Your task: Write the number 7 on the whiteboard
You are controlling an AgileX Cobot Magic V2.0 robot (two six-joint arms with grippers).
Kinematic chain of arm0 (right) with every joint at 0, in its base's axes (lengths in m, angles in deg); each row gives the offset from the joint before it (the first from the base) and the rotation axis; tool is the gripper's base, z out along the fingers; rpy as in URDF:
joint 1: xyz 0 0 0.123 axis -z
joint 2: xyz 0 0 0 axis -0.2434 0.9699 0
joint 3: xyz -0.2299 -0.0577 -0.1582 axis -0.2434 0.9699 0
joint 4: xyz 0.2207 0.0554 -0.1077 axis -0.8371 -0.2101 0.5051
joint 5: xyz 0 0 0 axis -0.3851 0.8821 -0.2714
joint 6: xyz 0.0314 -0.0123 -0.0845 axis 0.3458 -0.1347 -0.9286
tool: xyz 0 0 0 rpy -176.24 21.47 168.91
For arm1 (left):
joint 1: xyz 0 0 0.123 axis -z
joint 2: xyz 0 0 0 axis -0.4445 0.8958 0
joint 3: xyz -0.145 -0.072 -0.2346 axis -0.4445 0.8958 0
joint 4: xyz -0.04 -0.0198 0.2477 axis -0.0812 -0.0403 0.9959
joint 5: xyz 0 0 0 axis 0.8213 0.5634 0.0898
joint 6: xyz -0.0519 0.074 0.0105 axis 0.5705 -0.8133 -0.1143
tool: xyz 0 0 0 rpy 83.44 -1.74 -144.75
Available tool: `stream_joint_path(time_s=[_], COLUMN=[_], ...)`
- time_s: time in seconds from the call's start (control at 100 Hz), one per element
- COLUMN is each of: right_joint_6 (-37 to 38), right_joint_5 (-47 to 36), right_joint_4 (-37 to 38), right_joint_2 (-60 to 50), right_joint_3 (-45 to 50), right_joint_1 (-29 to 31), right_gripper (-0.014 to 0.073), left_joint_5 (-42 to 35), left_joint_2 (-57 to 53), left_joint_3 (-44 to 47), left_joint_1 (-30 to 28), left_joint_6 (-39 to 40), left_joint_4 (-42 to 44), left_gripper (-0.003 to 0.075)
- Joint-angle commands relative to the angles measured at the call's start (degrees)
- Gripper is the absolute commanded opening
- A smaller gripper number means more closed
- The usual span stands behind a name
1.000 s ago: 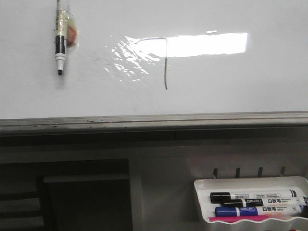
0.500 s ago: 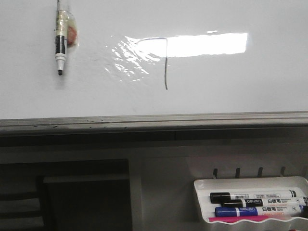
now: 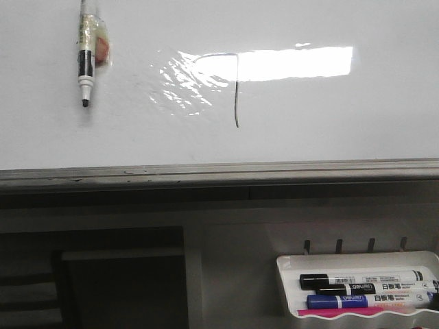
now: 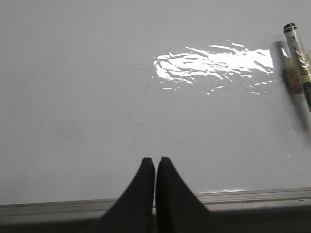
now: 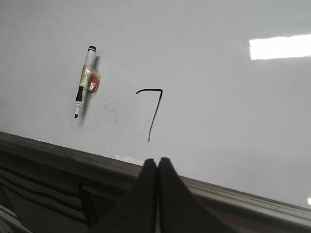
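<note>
The whiteboard (image 3: 329, 123) fills the upper half of the front view and bears a thin dark number 7 (image 3: 236, 89) beside a wrinkled glare patch. The 7 also shows in the right wrist view (image 5: 154, 109). A black-and-white marker (image 3: 85, 65) with tape round it sticks to the board at the upper left, tip down; it also shows in the left wrist view (image 4: 300, 53) and the right wrist view (image 5: 83, 82). My left gripper (image 4: 155, 160) is shut and empty, in front of the board's lower edge. My right gripper (image 5: 157, 161) is shut and empty, below the 7. Neither gripper shows in the front view.
The board's grey metal bottom edge (image 3: 219, 171) runs across the front view. Below it at the right hangs a small white tray (image 3: 288, 274) holding several markers (image 3: 363, 288). A dark recess (image 3: 103, 281) lies at the lower left.
</note>
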Motion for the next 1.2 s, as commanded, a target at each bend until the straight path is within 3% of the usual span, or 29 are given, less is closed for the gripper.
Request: stream_joint_path(time_s=[0.0, 0.52, 0.73, 0.78, 0.84, 1.06, 1.11, 1.19], right_joint_6=[-0.69, -0.69, -0.57, 2.09, 10.84, 62.88, 70.22, 73.32], right_joint_5=[-0.75, -0.75, -7.83, -10.3, -15.0, -25.26, -27.34, -29.4], right_joint_4=[-2.54, -2.54, -0.36, 5.0, 17.78, 74.75, 82.23, 85.49], right_joint_2=[0.6, 0.6, 0.6, 0.6, 0.6, 0.6, 0.5, -0.54], right_joint_3=[-1.37, -1.37, -1.37, -1.37, -1.37, 0.05, 1.4, 3.9], right_joint_1=[0.36, 0.36, 0.36, 0.47, 0.47, 0.47, 0.47, 0.23], right_gripper=[-0.0053, -0.0053, -0.0053, -0.0053, -0.0053, -0.0053, -0.0053, -0.0053], left_joint_5=[-4.19, -4.19, -4.19, -4.19, -4.19, -4.19, -4.19, -4.19], left_joint_2=[-1.75, -1.75, -1.75, -1.75, -1.75, -1.75, -1.75, -1.75], left_joint_3=[2.02, 2.02, 2.02, 2.02, 2.02, 2.02, 2.02, 2.02], left_joint_1=[0.0, 0.0, 0.0, 0.0, 0.0, 0.0, 0.0, 0.0], left_joint_6=[0.46, 0.46, 0.46, 0.46, 0.46, 0.46, 0.46, 0.46], left_joint_4=[-0.66, -0.66, -0.66, -0.66, -0.66, -0.66, -0.66, -0.66], left_gripper=[-0.002, -0.002, -0.002, -0.002, -0.002, -0.002, -0.002, -0.002])
